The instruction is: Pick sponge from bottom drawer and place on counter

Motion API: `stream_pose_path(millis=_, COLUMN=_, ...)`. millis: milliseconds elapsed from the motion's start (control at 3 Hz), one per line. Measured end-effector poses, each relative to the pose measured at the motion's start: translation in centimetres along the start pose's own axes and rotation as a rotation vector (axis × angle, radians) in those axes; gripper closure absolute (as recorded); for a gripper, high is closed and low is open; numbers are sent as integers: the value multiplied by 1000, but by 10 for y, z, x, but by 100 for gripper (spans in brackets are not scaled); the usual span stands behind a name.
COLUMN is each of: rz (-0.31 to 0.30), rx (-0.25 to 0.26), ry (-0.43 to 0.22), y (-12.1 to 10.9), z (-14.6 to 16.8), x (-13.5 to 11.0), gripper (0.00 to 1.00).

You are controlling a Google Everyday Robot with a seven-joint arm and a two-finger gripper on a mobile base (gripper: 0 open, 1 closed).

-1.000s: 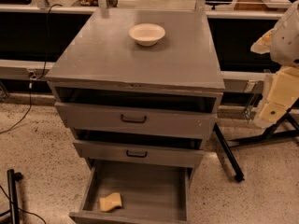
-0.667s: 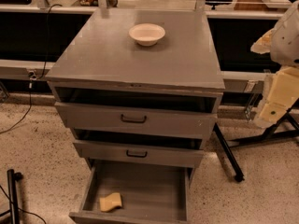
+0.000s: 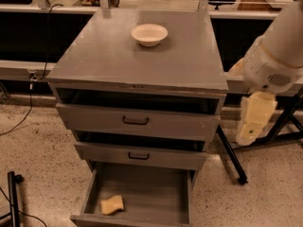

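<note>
Counter fills upper centre. Bottom drawer stands pulled out at lower centre, front edge cut off. Gripper hangs at right edge, well apart from drawer; spread wide open. 1 white bowl on counter. Sponge lies on drawer floor, lower left. Step judged: approach; next, reach down over sponge.

No text, label, brand, number or sign can be read from here. The counter, the white bowl, the two handled drawer fronts, the bottom drawer and the sponge all show plain surfaces. The gripper hangs right of the cabinet, level with the upper drawers, also without legible marks.
</note>
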State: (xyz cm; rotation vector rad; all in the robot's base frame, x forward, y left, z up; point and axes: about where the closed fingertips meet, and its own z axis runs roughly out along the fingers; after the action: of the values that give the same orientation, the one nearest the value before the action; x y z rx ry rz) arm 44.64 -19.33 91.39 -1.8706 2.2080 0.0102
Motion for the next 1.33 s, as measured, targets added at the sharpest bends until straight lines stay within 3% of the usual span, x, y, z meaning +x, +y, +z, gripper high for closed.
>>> stream_pose_path(millis=333, rz=16, rx=-69, ry=18, y=10, z=73, x=2, gripper=0)
stream_pose_path(millis=667, rz=4, rx=-85, ry=15, y=14, z=90, x=-2, gripper=0)
stream_pose_path(millis=1000, rz=-51, rx=-62, ry=-23, y=7, z=90, x=-25, gripper=0)
stream_pose_path(millis=1333, rz=-160, rx=-16, ry=-68, y=0, z=108, x=-101, gripper=0)
